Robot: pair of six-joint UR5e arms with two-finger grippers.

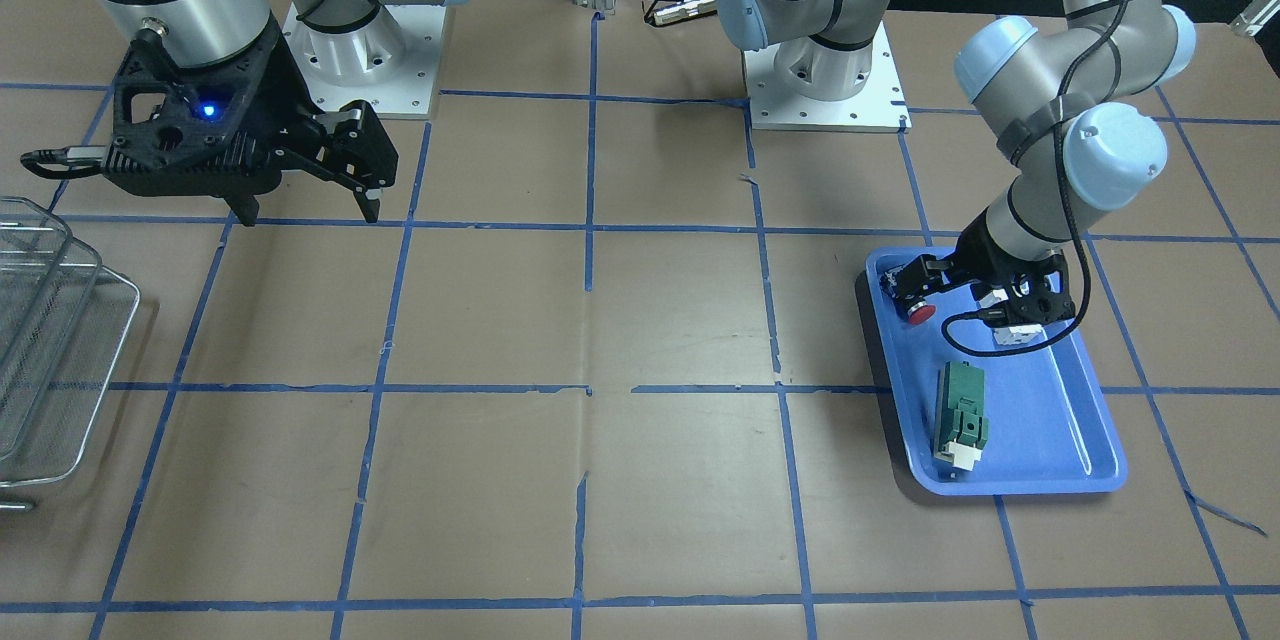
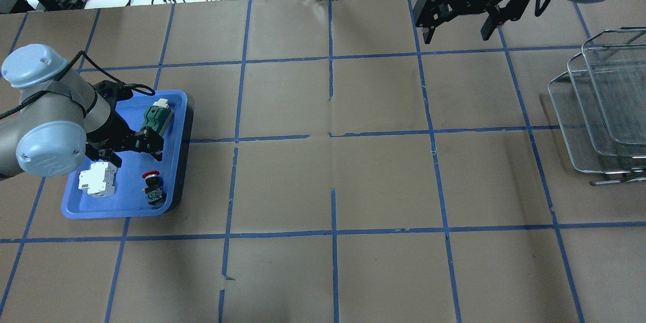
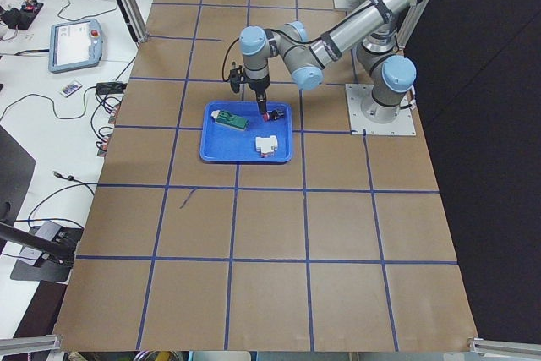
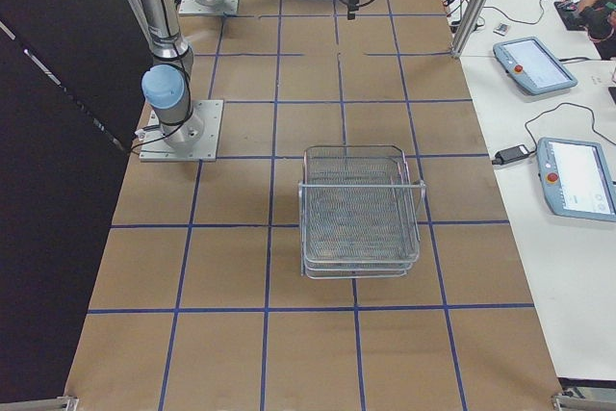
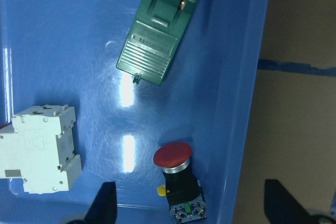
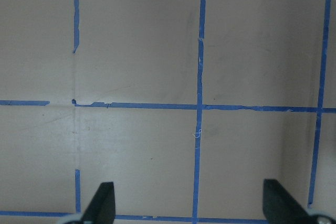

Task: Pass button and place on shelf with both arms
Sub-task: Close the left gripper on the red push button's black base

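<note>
Nothing is handed over yet. Seen from overhead, the button (image 2: 153, 185) is lying in the blue tray (image 2: 126, 201) at the tabletop's (image 2: 378, 176) nine o'clock, near the tray's five o'clock corner, with its red cap pointing to twelve. The left gripper (image 2: 132, 149) is hovering over it, jaws spread wide and empty. It seems clear of the button, though height is hard to judge. The right gripper (image 2: 458, 35) is hanging wide and empty at one o'clock. The shelf (image 2: 580, 126) is sitting at three o'clock. Grasping, passing and placing are all remaining.
</note>
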